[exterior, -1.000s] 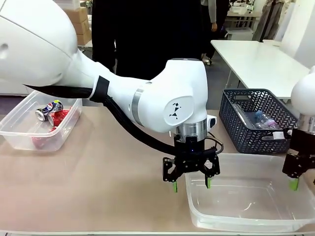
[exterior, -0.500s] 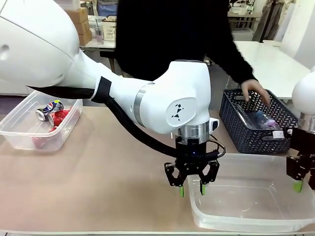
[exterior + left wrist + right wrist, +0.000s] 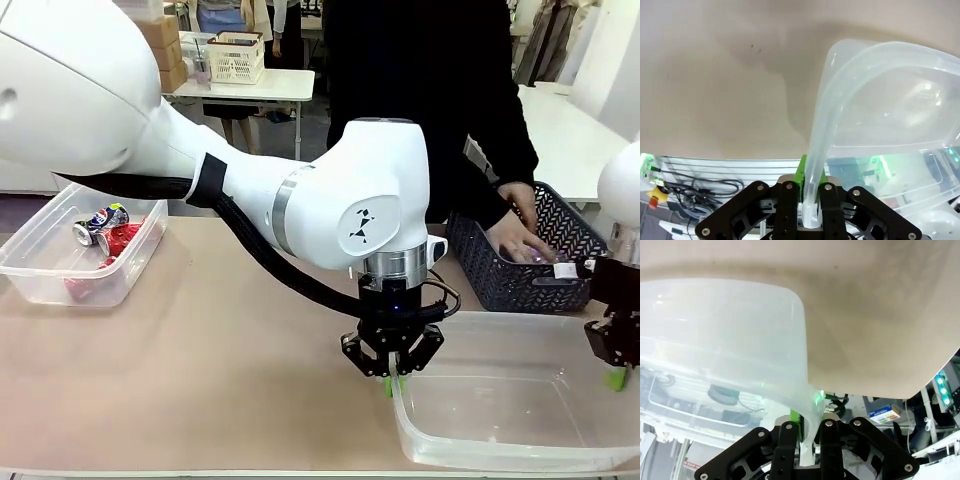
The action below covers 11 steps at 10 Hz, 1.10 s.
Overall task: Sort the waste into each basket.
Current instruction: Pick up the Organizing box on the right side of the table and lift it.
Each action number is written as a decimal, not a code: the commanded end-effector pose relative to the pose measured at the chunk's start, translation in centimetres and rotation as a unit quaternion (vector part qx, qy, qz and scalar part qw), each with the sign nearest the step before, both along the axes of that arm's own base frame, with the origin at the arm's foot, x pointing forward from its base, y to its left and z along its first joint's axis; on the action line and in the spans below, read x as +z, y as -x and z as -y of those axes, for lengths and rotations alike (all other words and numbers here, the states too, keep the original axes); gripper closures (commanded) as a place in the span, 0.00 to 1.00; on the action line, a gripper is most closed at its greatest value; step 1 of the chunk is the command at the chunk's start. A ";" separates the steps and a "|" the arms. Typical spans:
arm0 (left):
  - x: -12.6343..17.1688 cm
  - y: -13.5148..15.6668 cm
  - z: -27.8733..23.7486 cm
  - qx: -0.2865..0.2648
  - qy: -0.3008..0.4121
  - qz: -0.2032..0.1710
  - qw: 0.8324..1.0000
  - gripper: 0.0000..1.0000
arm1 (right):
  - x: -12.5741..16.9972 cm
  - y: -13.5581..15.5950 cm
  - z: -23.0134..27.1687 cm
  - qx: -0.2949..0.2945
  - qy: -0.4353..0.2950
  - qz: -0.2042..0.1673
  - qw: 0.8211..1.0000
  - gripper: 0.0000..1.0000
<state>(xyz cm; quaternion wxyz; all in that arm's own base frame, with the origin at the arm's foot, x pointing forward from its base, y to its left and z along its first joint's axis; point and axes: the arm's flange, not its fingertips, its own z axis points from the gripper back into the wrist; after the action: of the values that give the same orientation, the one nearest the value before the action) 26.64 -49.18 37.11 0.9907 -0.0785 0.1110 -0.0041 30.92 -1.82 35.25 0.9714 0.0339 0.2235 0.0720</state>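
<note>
An empty clear basket sits at the front right of the table. My left gripper is shut on its left rim, and my right gripper is shut on its right rim. In the left wrist view the basket has its wall pinched in the left gripper. The right wrist view has the basket with its rim caught in the right gripper. A second clear basket at the far left holds a blue-silver can and red cans.
A dark grey lattice basket stands behind the right clear basket. A person's hands reach into it, over a clear bottle. The person stands at the far side of the table. Bare tabletop lies between the two clear baskets.
Both grippers closed onto the right basket's rims. The person stepped right and put both hands into the dark grey basket.
</note>
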 end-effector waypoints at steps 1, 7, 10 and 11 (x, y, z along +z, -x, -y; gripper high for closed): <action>0.7 -0.3 -1.5 0.000 -0.002 0.012 1.000 1.00 | -2.4 5.8 0.1 0.024 -0.009 -0.020 0.999 1.00; 10.6 2.6 -12.1 0.027 0.036 0.104 0.994 1.00 | 9.0 4.8 -1.9 -0.002 -0.031 -0.065 0.997 1.00; 6.7 2.4 -4.6 0.000 0.035 0.035 0.999 1.00 | 9.3 4.3 -3.7 -0.020 -0.047 -0.040 0.998 1.00; 6.7 2.4 -4.6 0.000 0.035 0.035 0.999 1.00 | 9.3 4.3 -3.7 -0.020 -0.047 -0.040 0.998 1.00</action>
<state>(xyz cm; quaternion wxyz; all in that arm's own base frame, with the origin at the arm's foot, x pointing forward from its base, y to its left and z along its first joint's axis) 23.36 -43.95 44.07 0.9900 -0.1138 0.0819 -0.0154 26.62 1.93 45.90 0.9644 0.0621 0.2535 0.0436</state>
